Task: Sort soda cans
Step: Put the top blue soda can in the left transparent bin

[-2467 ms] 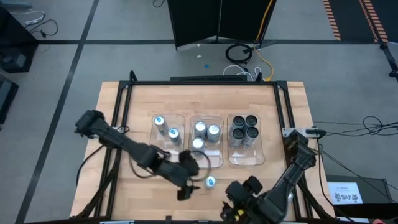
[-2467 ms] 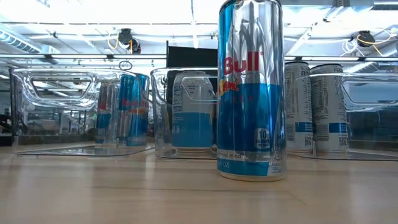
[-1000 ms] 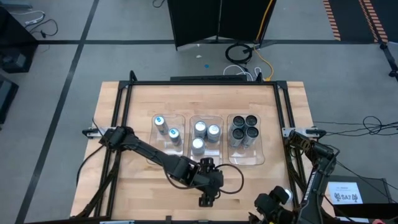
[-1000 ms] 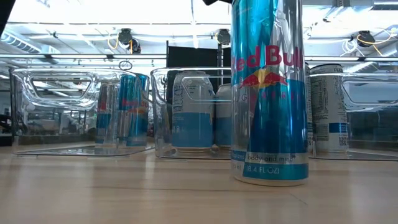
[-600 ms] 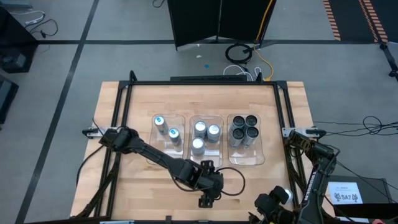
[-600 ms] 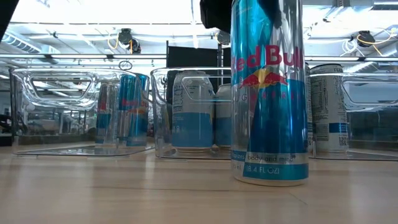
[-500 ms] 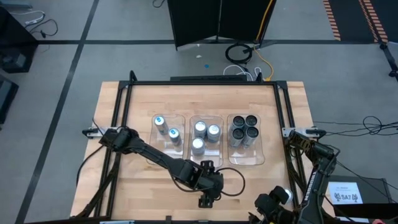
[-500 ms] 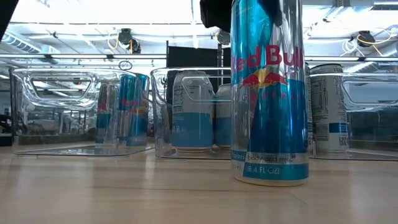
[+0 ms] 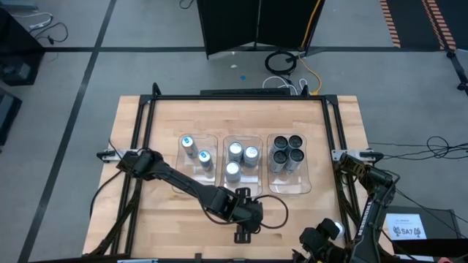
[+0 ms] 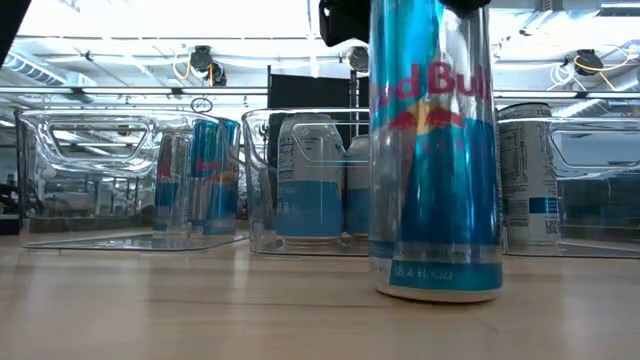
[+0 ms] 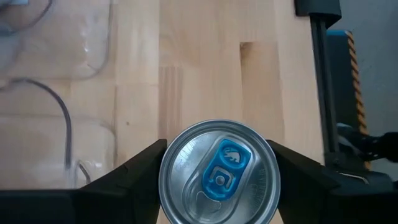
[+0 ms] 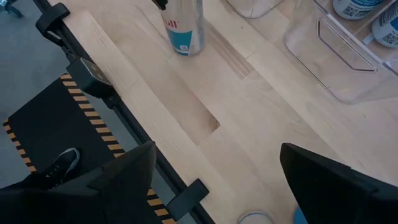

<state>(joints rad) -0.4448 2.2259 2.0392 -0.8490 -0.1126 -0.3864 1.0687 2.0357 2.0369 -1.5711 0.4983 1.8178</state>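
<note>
One blue-tab soda can [image 11: 219, 174] upright between left gripper [image 11: 217, 177] jaws

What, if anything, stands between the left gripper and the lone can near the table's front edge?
Nothing visible. The left gripper already straddles the blue-tabbed can, one finger on each side, with no object in between.
</note>
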